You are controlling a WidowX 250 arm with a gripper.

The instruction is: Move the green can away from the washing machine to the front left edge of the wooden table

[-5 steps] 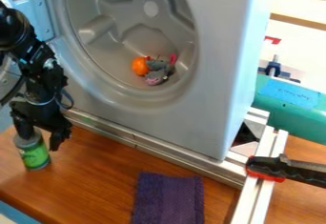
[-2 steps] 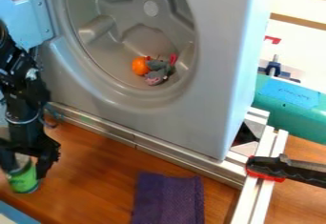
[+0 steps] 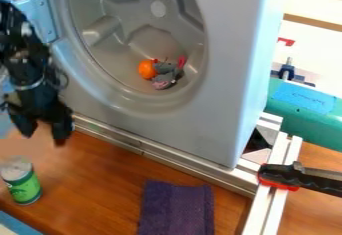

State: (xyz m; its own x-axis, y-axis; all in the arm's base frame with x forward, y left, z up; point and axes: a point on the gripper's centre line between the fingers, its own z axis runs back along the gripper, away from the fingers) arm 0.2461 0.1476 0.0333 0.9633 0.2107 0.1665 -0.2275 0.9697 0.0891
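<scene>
Can Stands on Table Below Parted Claw

A can (image 3: 23,184) with a green label and a pale top stands upright on the brown wooden table (image 3: 100,179), toward the lower left of the view. The black claw (image 3: 45,136) hangs above and apart from it, close to the front of a large gray washer (image 3: 227,89). Its two fingers point down and are spread apart, with nothing gripped between them. The can is the thing nearest to them.

Inside the round drum (image 3: 107,9) of the washer, an orange ball (image 3: 147,69) lies touching a small gray stuffed toy (image 3: 165,74) with pink parts, both low in the hollow. A metal rail (image 3: 133,141) runs along the washer's bottom edge.

A purple cloth (image 3: 175,209) lies on the table at the bottom of the view, well apart from the can. To the right, pale metal bars (image 3: 275,179) run past the washer's lower corner, and a black clamp (image 3: 307,179) with a red pad sits across them. Behind the bars is a green container (image 3: 307,126) with a strip of blue tape (image 3: 304,97) on it.
</scene>
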